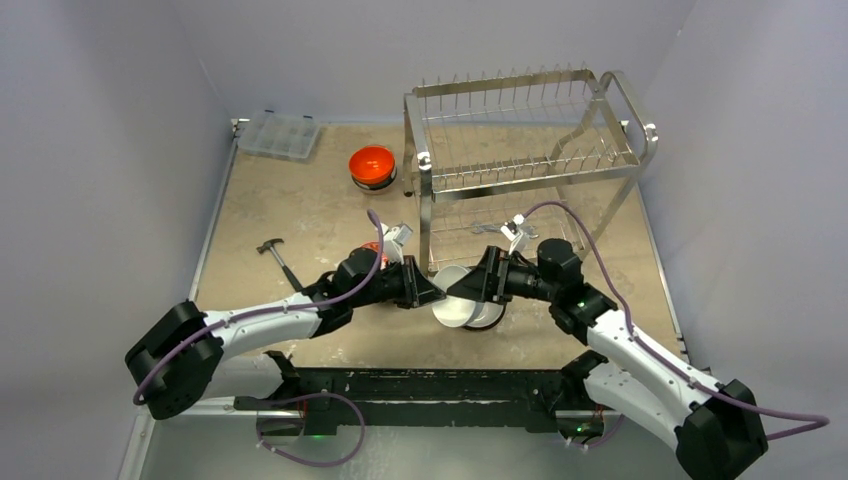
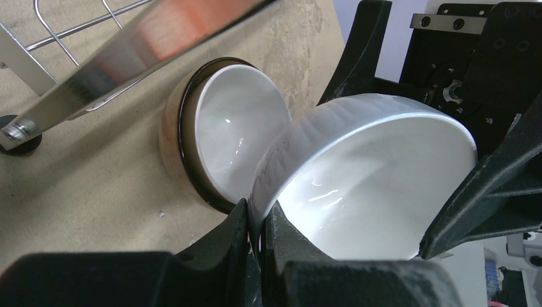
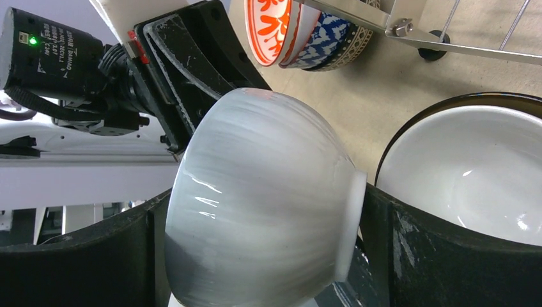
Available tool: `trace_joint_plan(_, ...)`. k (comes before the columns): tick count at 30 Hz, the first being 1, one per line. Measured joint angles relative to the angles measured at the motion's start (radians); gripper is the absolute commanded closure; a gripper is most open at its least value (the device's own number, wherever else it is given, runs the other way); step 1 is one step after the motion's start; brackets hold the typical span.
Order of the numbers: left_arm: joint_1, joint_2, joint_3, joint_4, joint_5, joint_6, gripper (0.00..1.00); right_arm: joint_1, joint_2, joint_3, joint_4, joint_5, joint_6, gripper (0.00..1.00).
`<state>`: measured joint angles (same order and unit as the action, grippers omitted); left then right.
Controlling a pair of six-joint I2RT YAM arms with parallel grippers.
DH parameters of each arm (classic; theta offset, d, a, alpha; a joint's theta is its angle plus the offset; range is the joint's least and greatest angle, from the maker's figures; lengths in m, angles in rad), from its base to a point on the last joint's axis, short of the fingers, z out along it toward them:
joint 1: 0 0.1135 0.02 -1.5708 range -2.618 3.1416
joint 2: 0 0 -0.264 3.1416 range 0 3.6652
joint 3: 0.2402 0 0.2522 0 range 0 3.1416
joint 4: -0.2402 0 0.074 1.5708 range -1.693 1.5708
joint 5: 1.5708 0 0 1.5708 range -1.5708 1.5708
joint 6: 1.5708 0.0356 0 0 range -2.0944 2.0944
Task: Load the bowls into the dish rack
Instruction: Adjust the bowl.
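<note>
Hanging just before the dish rack (image 1: 530,130), the white bowl (image 3: 255,198) is pinched at its rim by the left jaws. The right jaws stand wide apart around it. If the left jaws let go early, it could drop onto the dark-rimmed bowl (image 2: 230,141) on the bench.

White ribbed bowl (image 1: 455,300) tilted beside dark-rimmed bowl (image 2: 224,128); orange bowl (image 1: 371,162) left of upright wire dish rack (image 1: 520,175).
</note>
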<state>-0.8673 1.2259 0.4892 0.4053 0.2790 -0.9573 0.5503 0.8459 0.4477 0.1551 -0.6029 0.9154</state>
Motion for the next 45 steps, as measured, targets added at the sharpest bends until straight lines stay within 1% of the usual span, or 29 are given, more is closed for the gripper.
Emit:
trace_joint_plan(12, -0.005, 0.032, 0.050, -0.080, -0.019, 0.035, 1.00, -0.002, 0.060, 0.000, 0.023, -0.012, -0.011, 0.02)
trace_joint_plan(14, -0.005, 0.034, 0.053, -0.087, -0.023, 0.035, 1.00, -0.002, 0.071, 0.000, 0.031, -0.013, -0.011, 0.06)
trace_joint_plan(16, -0.005, 0.034, 0.053, -0.088, -0.029, 0.035, 1.00, -0.002, 0.082, 0.000, 0.039, -0.013, -0.011, 0.14)
trace_joint_plan(18, -0.005, 0.034, 0.053, -0.090, -0.033, 0.035, 1.00, -0.002, 0.090, 0.000, 0.045, -0.011, -0.011, 0.16)
trace_joint_plan(19, -0.005, 0.034, 0.053, -0.091, -0.035, 0.034, 1.00, -0.002, 0.095, 0.000, 0.045, -0.008, -0.011, 0.16)
trace_joint_plan(20, -0.005, 0.034, 0.053, -0.090, -0.037, 0.034, 1.00, -0.002, 0.098, 0.000, 0.046, -0.005, -0.011, 0.14)
trace_joint_plan(22, -0.005, 0.035, 0.053, -0.090, -0.038, 0.034, 1.00, -0.002, 0.103, 0.000, 0.048, -0.002, -0.010, 0.05)
trace_joint_plan(24, -0.006, 0.040, 0.057, -0.091, -0.041, 0.034, 1.00, 0.000, 0.105, 0.000, 0.057, -0.001, -0.007, 0.02)
trace_joint_plan(31, -0.011, 0.047, 0.064, -0.094, -0.060, 0.034, 1.00, 0.002, 0.114, 0.000, 0.071, 0.010, -0.007, 0.01)
trace_joint_plan(39, -0.016, 0.054, 0.078, -0.113, -0.071, 0.036, 1.00, 0.004, 0.128, 0.000, 0.077, 0.017, -0.010, 0.04)
trace_joint_plan(41, -0.018, 0.054, 0.083, -0.124, -0.074, 0.039, 1.00, 0.005, 0.134, 0.000, 0.079, 0.017, -0.011, 0.08)
trace_joint_plan(43, -0.018, 0.054, 0.085, -0.129, -0.076, 0.045, 1.00, 0.005, 0.138, 0.000, 0.079, 0.017, -0.011, 0.22)
trace_joint_plan(45, -0.018, 0.053, 0.091, -0.138, -0.078, 0.051, 1.00, 0.005, 0.140, 0.000, 0.075, 0.026, -0.016, 0.33)
